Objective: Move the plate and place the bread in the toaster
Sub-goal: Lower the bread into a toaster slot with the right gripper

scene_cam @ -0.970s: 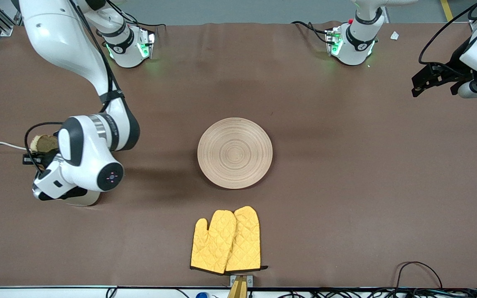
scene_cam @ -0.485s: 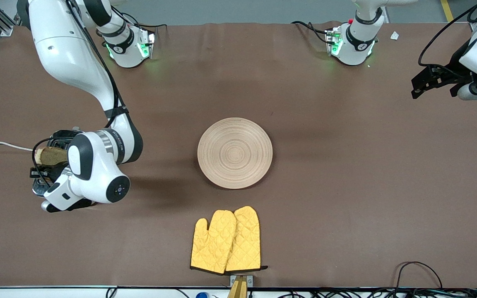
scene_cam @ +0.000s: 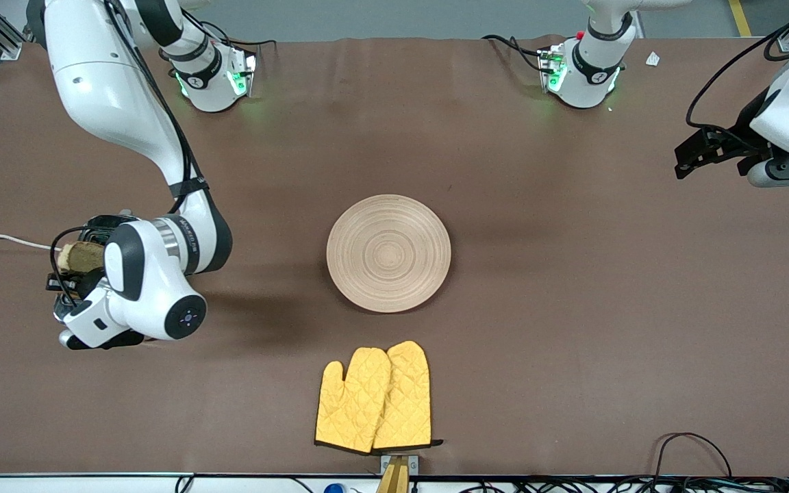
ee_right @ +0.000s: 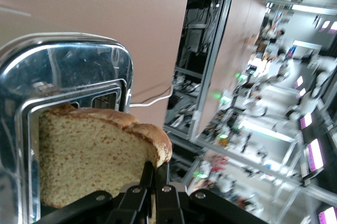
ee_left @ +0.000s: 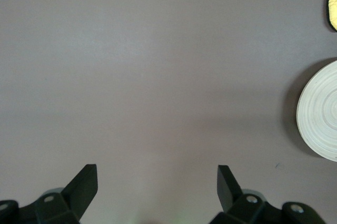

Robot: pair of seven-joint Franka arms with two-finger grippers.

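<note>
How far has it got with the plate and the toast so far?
Done, it seems: the plate lies bare mid-table, above the yellow oven mitts. In hand: the right gripper, jaws shut on the bread, holds the slice over the toaster, at a slot, though how deep it sits is unclear. Left: lowering and releasing it. The left gripper waits open over bare table.

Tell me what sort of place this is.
Probably a robotics lab staging a kitchen task: two arms bolted to a brown-covered table, a toaster and plate as props, and metal racks with equipment and screens showing in the right wrist view.
</note>
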